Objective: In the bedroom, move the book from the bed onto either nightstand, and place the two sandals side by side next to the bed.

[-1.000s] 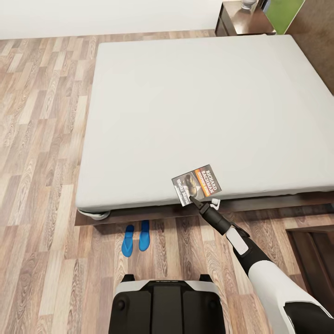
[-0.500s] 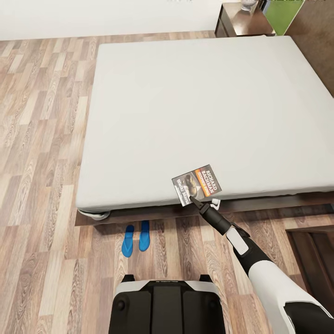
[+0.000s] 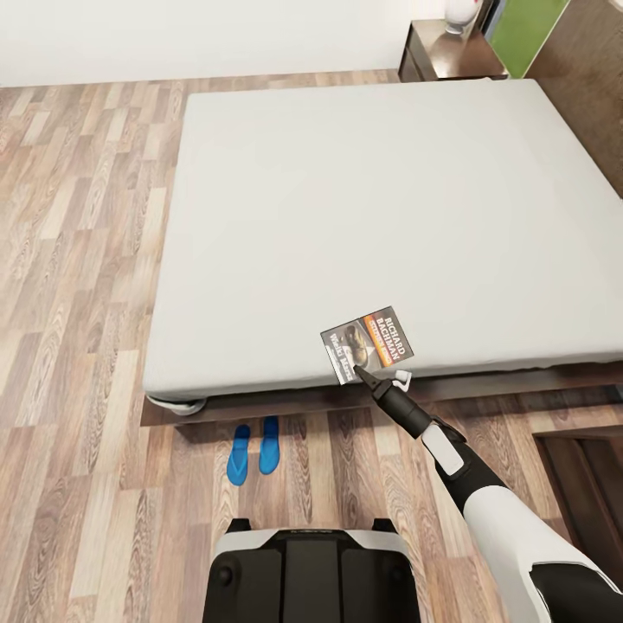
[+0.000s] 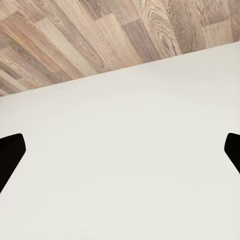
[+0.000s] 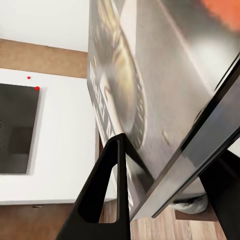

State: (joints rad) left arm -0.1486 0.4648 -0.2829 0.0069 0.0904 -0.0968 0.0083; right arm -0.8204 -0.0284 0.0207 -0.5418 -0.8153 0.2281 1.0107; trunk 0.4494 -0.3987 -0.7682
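Book (image 3: 367, 341), lower centre, is being pinched at its near edge by the closed right gripper (image 3: 369, 375); carrying it squarely should avoid slippage.

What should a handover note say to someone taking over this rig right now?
Right gripper: shut on the small dark paperback book with the orange band, at its near corner by the side edge of the pale grey mattress bed.
Left gripper: open, holding nothing.
Two bright blue flip-flop sandals: already side by side on the wood floor beside the bed.
Left to do: carry the book to the dark wooden nightstand at the far corner.
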